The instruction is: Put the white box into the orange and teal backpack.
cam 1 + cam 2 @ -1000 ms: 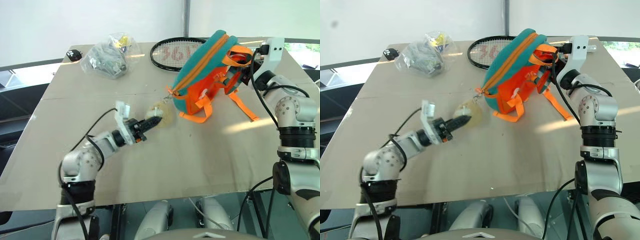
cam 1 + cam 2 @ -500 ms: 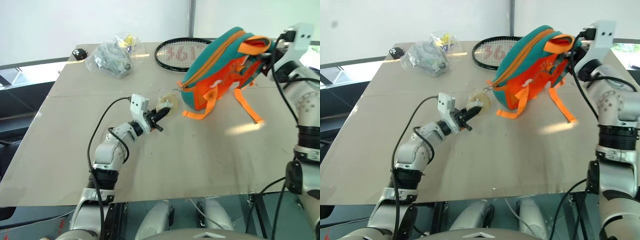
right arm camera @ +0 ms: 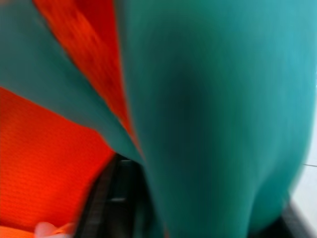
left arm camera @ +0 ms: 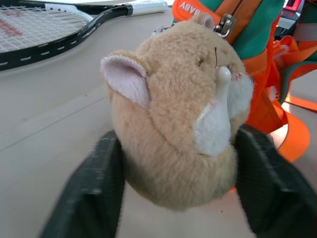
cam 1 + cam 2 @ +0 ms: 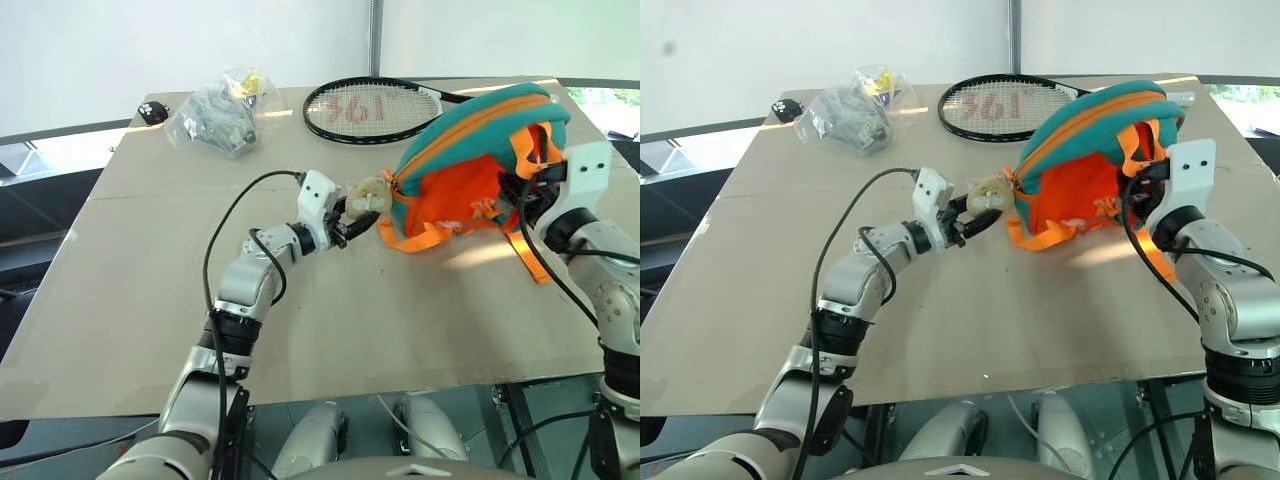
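The orange and teal backpack [image 5: 470, 150] lies on the table at the right, with its orange zip line facing up. Its beige plush toy [image 4: 173, 114] hangs from the zip end and sits between the black fingers of my left gripper [image 5: 352, 222], which is closed on it from both sides. My right gripper [image 5: 525, 190] is pressed against the backpack's right side among the orange straps. In the right wrist view its fingers [image 3: 113, 193] stand wide apart with teal fabric bulging between them. The white box is out of view.
A black racket [image 5: 370, 108] lies behind the backpack at the far side of the table [image 5: 400, 330]. A crinkled clear plastic bag [image 5: 215, 115] and a small black object [image 5: 152, 113] sit at the far left.
The backpack has come down and nearer with the right hand and now rests on the table. The left gripper followed the plush toy to the right. Both grippers are holding on.
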Robot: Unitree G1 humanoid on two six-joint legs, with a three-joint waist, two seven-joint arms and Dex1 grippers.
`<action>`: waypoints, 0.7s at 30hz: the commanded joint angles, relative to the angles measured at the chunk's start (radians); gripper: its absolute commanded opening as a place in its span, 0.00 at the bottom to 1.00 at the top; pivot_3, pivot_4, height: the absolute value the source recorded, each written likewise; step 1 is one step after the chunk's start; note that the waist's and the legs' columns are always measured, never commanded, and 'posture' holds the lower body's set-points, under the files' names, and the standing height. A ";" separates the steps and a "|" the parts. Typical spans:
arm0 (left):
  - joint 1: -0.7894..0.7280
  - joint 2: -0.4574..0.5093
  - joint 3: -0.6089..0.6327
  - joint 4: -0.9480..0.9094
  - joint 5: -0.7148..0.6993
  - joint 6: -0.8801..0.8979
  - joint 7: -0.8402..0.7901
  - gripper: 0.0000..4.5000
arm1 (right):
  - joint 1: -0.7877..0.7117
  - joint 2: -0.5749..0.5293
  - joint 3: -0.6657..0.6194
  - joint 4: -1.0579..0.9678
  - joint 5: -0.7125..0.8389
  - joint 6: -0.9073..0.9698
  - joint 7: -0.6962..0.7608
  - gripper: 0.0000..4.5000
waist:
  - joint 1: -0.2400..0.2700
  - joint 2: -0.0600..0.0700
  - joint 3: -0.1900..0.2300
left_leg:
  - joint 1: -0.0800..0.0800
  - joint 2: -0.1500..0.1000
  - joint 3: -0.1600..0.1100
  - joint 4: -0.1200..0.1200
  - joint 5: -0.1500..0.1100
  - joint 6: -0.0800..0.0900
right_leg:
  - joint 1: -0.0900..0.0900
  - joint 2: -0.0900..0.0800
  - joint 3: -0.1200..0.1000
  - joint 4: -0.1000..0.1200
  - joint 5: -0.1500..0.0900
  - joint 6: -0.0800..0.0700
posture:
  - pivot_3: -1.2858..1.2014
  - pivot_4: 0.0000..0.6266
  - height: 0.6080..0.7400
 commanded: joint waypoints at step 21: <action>0.870 0.231 0.527 -0.692 -0.237 0.087 -0.042 1.00 | 0.462 -0.390 -0.239 0.303 -0.018 -0.415 0.920 0.99 | 0.057 0.001 0.001 | 0.018 0.002 0.003 -0.003 -0.005 0.008 | 0.019 0.002 0.003 -0.009 0.000 0.000 | 0.52 0.24 0.99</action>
